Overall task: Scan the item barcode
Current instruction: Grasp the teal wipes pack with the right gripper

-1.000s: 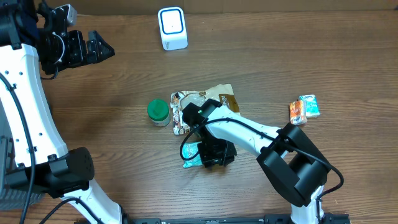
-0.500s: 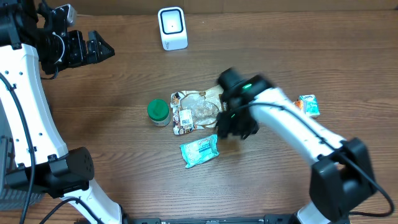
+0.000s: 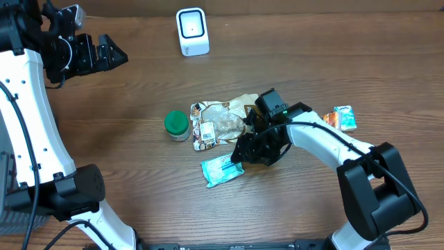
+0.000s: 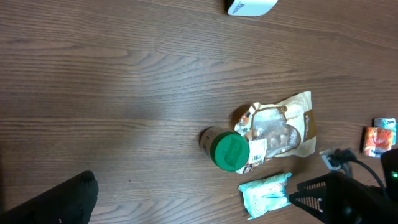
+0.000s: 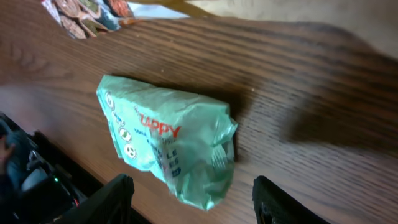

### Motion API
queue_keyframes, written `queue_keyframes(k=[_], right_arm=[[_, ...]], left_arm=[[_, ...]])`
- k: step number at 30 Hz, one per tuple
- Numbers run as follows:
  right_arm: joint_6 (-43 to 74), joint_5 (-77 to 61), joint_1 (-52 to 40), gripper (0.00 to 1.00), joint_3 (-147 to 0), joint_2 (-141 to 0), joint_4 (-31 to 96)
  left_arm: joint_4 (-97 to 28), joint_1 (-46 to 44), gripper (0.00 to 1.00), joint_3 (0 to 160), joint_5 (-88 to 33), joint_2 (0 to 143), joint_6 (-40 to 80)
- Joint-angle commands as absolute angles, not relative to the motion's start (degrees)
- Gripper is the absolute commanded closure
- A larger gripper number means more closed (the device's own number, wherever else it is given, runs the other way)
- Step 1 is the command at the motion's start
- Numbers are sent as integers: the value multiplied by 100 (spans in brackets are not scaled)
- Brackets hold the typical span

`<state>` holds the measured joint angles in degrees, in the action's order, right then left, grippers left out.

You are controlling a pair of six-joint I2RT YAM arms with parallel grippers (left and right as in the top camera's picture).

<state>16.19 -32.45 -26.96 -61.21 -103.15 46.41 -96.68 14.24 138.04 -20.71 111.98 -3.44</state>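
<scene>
Hovering my right fingers [image 5: 115, 199], parted and empty, over the green packet [image 5: 168, 149] on the worktop [image 5: 311, 93]; left fingers [image 3: 111, 50] stand wide, empty.

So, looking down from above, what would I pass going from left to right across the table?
The black left pincer → green-lidded jar → crinkly clear-and-brown snack pouch → small orange and teal packets. The white scanner and mint-green wipes packet overlap others sideways, so I left them out.
</scene>
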Motion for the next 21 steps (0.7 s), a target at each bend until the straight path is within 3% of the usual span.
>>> queue_keyframes(k=[1,14,18,21], right_arm=[[2069,-3293,-2853,40,-5968,-10368,4499],[2532,-3264,-3103,42,-5968,-10807,4283],[2617,-3269,-3100,49,-5977,-10956,4248],[2681,-3275,-3098,63,-6003,-11013,4257]], left_arm=[[-9679,1382,0,13858,-2034,11148,-451],[-9679,1382,0,13858,-2036,11148,-451],[-9679,1382,1,13858,-2034,11148,-451],[-9679,1382,1,13858,-2036,11148,-451]])
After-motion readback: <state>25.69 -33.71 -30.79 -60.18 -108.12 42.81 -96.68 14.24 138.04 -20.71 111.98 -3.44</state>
